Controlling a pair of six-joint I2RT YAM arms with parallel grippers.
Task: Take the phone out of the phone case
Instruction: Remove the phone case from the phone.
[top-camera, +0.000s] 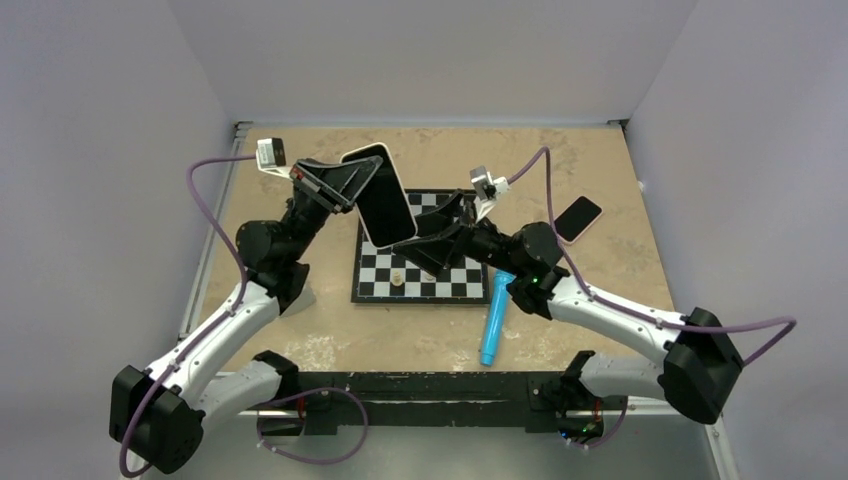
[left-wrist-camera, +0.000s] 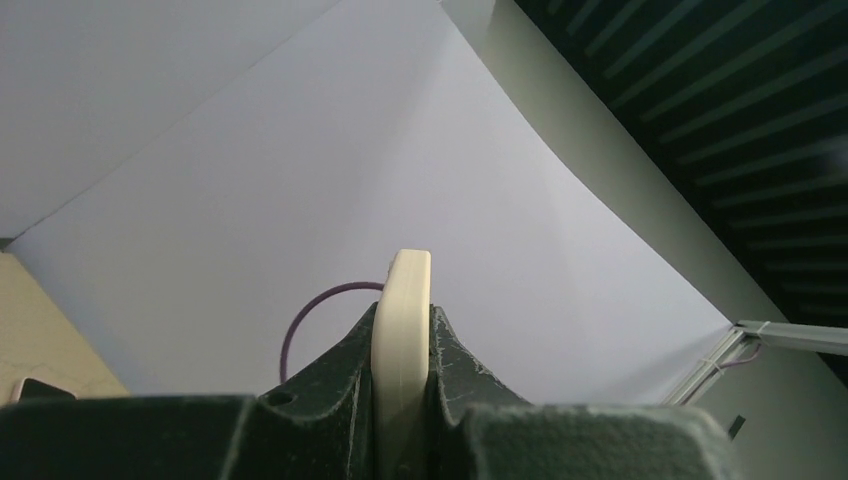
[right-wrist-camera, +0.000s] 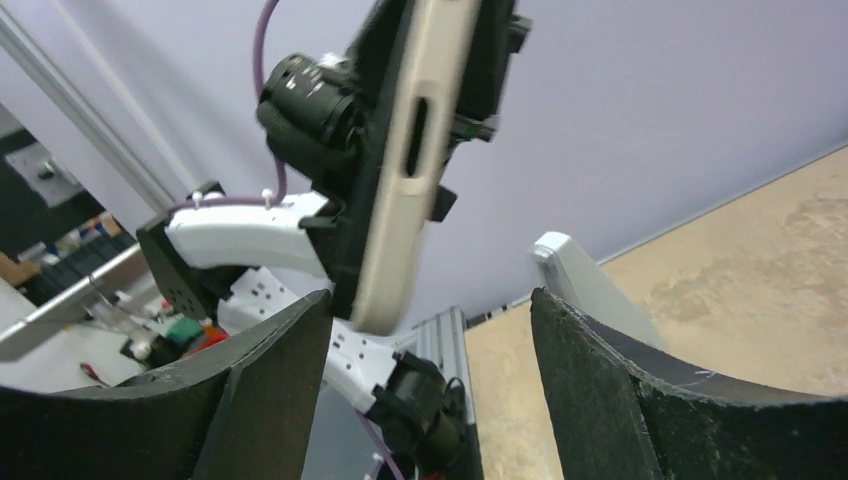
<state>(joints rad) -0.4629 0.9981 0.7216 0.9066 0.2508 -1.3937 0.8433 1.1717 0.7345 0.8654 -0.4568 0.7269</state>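
Nothing here can be read from where I stand. The cream-coloured plastic phone case (right-wrist-camera: 400, 220) shows no brand mark I can make out. Any lettering on the edges of the black-and-white chequered board (top-camera: 380, 270) or on the light blue plastic tube (top-camera: 495, 320) is too small to tell.

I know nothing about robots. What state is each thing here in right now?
Left gripper: shut on the phone case.
Right gripper: open, holding nothing.
Phone case: held up off the table, tilted, dark face showing from above.
Dark phone: lying flat on the table.
Blue tube: lying on its side.
Chessboard: flat, with a small pale piece on it.
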